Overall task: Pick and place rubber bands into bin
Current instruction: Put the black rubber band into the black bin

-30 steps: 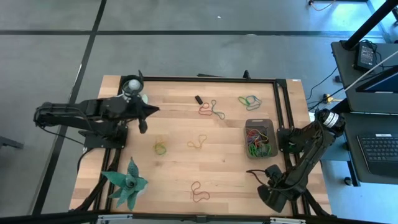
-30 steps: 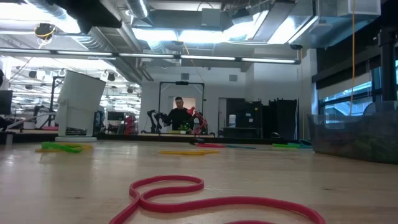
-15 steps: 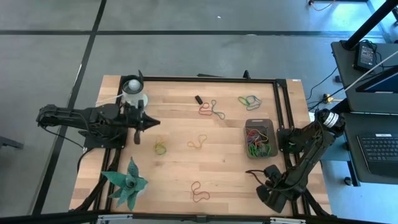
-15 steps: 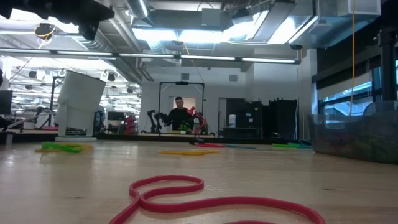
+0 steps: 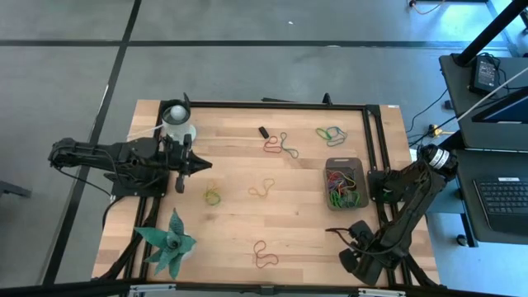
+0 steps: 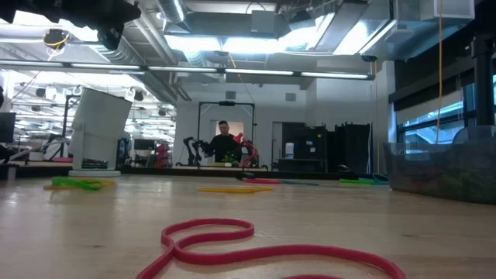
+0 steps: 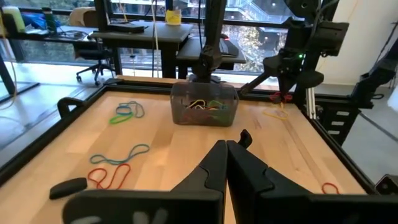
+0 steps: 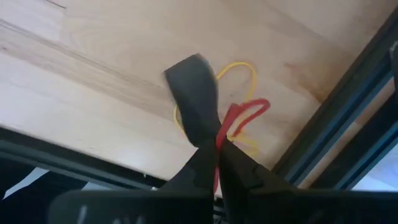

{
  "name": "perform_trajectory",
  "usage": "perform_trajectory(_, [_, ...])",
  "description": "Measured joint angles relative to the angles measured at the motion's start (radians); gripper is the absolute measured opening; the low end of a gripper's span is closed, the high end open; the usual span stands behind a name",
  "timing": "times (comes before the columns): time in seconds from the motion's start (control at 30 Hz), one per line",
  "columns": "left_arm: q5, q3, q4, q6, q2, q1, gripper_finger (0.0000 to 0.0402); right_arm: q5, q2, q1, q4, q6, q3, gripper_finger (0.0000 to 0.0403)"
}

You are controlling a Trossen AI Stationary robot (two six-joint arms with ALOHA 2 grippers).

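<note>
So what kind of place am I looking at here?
Probably a robotics lab or workshop: a framed wooden table carries two robot arms, a laptop sits on a desk alongside, and more robot rigs stand in the open room behind.

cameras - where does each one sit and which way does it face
High: overhead, straight down on the table; both arms, left gripper, right gripper.
Low: table height, level into the room; a red rubber band up close, left arm at top.
Left wrist: faces the bin; own shut fingers.
Right wrist: faces the tabletop; fingers pinch a red band.
High and left wrist share the bin.
</note>
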Motion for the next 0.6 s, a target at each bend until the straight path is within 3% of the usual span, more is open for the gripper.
perform_trajectory(0.4, [0.000, 0.000, 0.000, -0.038, 0.000, 0.000, 0.0004, 0.013, 0.000, -0.009, -0.052, 0.005, -0.003, 0.0017])
perform_trajectory(0.6, [-0.001, 0.000, 0.000, -0.038, 0.000, 0.000, 0.0004, 0.016, 0.000, -0.022, -0.078, 0.005, -0.004, 0.0046])
